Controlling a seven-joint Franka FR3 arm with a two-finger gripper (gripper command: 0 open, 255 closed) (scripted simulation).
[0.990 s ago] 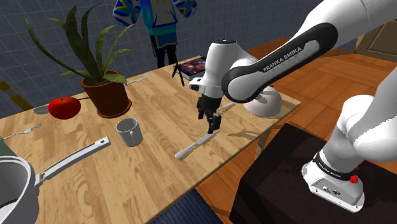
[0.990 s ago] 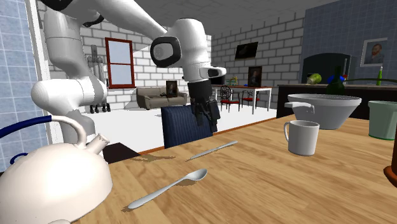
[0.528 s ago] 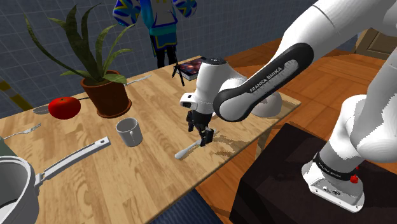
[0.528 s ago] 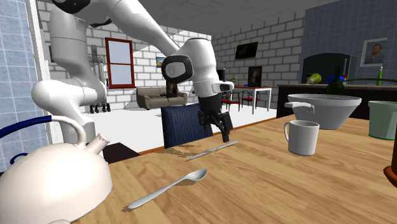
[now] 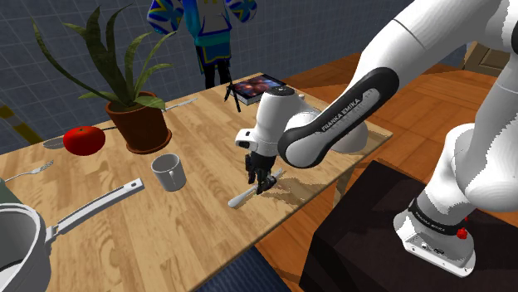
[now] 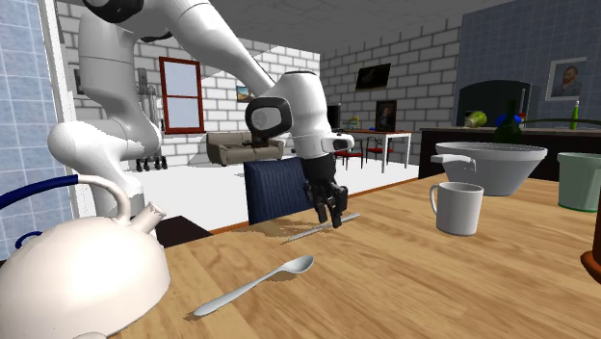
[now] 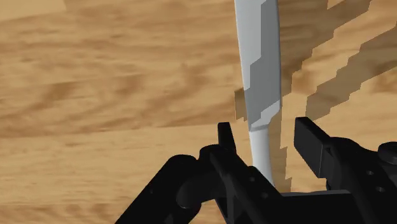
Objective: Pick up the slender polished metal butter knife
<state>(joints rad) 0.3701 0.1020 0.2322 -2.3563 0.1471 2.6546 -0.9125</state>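
The slender grey metal butter knife (image 5: 246, 195) lies flat on the wooden table (image 5: 191, 236), close to the edge nearest the stand. My black gripper (image 5: 261, 183) has come down onto its middle, fingertips at the tabletop. Along the hand, the knife (image 7: 261, 63) runs between the two fingers (image 7: 225, 135). They stand a little apart on either side of its narrow neck, with a thin gap showing on each side. In the second exterior view the gripper (image 6: 337, 219) hangs over the knife (image 6: 310, 231), tilted slightly.
A white mug (image 5: 168, 172) stands just beyond the knife at the shoulder view's left. Farther back are a potted plant (image 5: 137, 116) and a red fruit (image 5: 84, 139). A pan's handle (image 5: 95, 206), a spoon (image 6: 255, 285) and a white kettle (image 6: 77, 274) also sit on the table.
The gripper dropped from above the table down onto the knife and shifted slightly toward the shoulder view's left. Its fingers have drawn closer together around the knife.
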